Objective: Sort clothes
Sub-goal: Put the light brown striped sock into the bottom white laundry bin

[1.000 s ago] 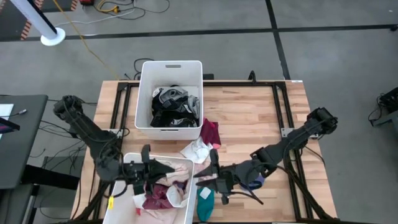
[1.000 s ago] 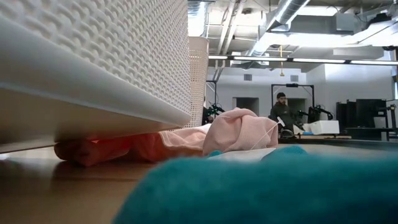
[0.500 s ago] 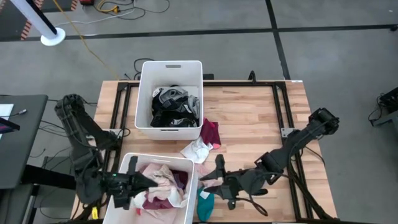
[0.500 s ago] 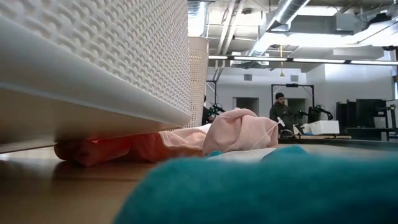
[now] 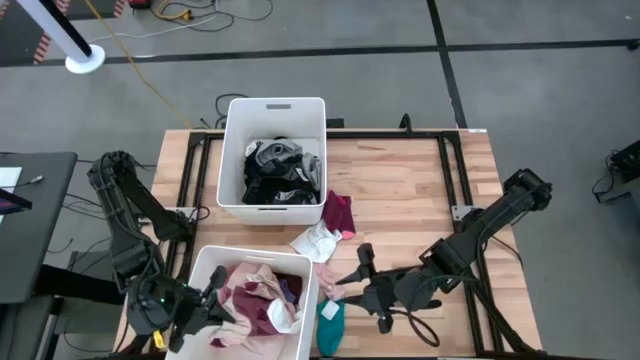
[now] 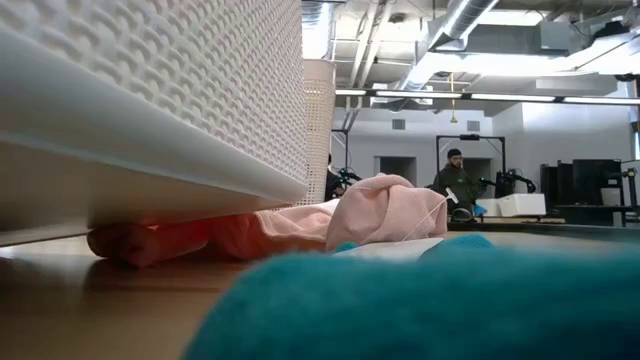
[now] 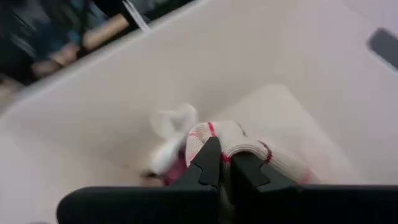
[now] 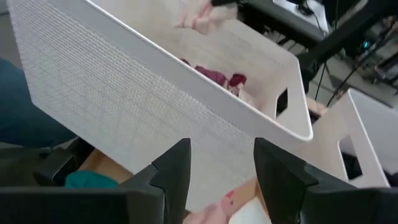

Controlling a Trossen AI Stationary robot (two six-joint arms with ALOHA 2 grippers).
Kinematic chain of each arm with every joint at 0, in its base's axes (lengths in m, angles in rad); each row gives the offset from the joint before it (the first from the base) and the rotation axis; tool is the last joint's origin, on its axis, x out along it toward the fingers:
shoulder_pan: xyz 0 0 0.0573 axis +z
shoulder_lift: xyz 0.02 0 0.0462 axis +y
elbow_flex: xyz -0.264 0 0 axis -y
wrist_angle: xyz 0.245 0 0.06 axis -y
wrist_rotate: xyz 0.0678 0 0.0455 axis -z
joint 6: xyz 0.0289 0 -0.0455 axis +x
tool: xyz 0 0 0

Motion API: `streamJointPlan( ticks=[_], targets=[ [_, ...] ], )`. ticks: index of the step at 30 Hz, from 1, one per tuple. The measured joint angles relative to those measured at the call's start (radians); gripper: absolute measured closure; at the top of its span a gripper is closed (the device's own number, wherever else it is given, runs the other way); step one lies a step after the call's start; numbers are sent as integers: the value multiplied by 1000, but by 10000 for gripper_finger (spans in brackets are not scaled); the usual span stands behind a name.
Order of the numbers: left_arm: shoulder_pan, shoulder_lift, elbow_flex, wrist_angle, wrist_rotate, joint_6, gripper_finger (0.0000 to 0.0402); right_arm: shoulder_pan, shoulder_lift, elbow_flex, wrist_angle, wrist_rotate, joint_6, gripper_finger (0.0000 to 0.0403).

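Grey concrete floor surrounds the wooden table (image 5: 410, 190) that we see from above. At the lower left of the high view our left gripper (image 5: 212, 300) sits at the near bin's (image 5: 313, 300) left edge; the left wrist view shows its jaws pressed together on a cream sock with red stripes (image 7: 249, 152), held above that bin. This white bin holds pink, cream and maroon clothes (image 5: 262, 300). Above it, at upper centre, a second white bin (image 5: 274, 108) is filled with black, grey and white garments (image 5: 280, 172). Between the two bins, on the bare wood, we see a maroon piece (image 5: 340, 212) and a white piece (image 5: 320, 242) just beside each other. A teal garment (image 5: 329, 325) lies at the lower centre, touching the near bin's right wall. Just to its right, our right gripper (image 5: 362, 285) hangs high over the table with its jaws spread and nothing between them, facing the bin's textured wall.
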Motion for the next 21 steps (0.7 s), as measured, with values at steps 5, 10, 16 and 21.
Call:
streamJointPlan(
  ticks=[5, 10, 16, 21],
  targets=[
    [21, 6, -9, -44, 130, -154, 399, 0, -5, 0, -91, 0, 87, 216],
    [52, 52, -11, -78, 212, -226, 396, -2, -5, 0, -181, 0, 182, 216],
    [102, 122, -11, -104, 323, -275, 394, -1, -5, 0, -283, -1, 315, 216],
    [126, 159, -12, -122, 364, -307, 394, 10, -5, -1, -434, -1, 477, 216]
  ],
)
